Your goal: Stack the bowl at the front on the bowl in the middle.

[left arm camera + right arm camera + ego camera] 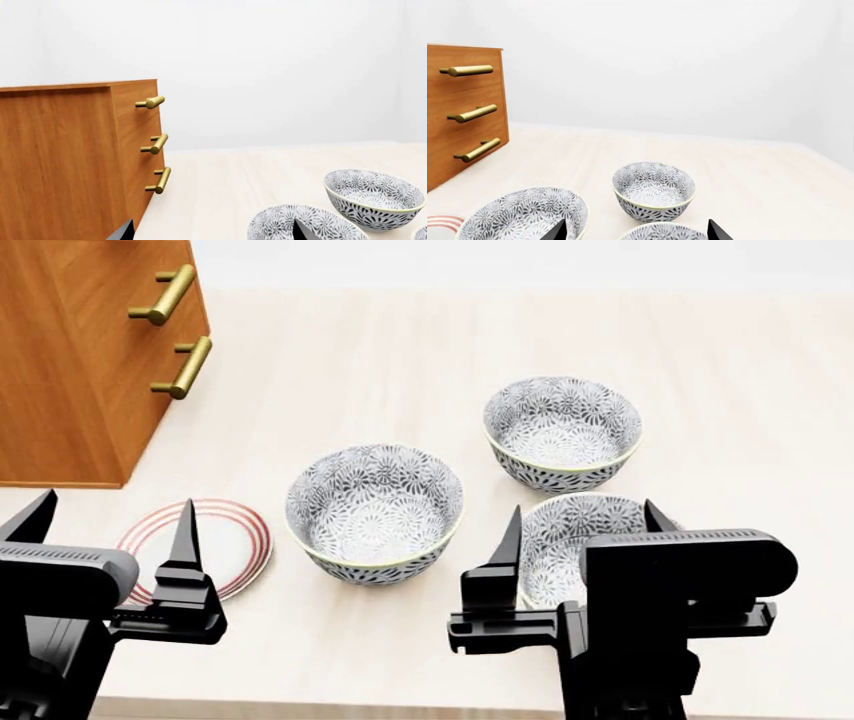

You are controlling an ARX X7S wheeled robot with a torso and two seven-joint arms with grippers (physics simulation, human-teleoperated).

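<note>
Three look-alike floral bowls stand on the pale table. The bowl at the front (567, 540) (664, 232) is nearest me on the right, partly hidden behind my right gripper (583, 512) (637, 234). That gripper hovers open just above and before it, a fingertip on each side and nothing held. The bowl in the middle (374, 505) (524, 215) (307, 224) stands to its left. My left gripper (118, 502) (212, 232) is open and empty, near the plate, left of the middle bowl.
A third floral bowl (561, 430) (654, 192) (373, 197) stands at the back right. A flat red-ringed white plate (220, 540) lies at the front left. A wooden drawer cabinet (80, 360) with brass handles (167, 295) fills the back left corner.
</note>
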